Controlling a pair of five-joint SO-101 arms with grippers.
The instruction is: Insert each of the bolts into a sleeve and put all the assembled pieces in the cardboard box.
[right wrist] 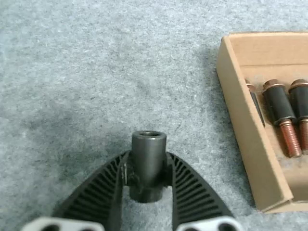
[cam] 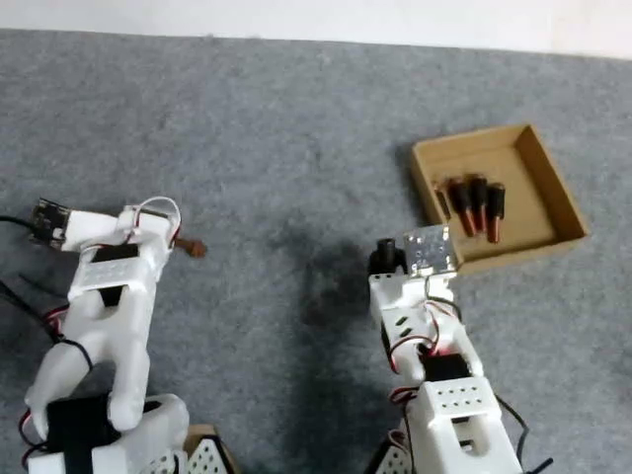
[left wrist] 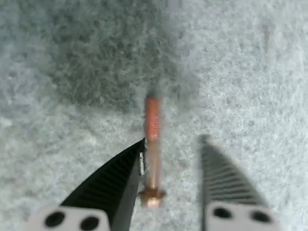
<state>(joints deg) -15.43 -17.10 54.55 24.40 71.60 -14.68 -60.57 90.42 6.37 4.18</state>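
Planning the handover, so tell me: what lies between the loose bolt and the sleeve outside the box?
Nothing but bare grey mat: in the high view, the stretch from the bolt to the sleeve holds no other thing.

Soft, even light; a diffuse shadow (cam: 318,265) darkens the desk (cam: 247,109) at mid-frame in the high view.

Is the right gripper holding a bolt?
No, the right gripper is shut on a black sleeve whose open end is empty.
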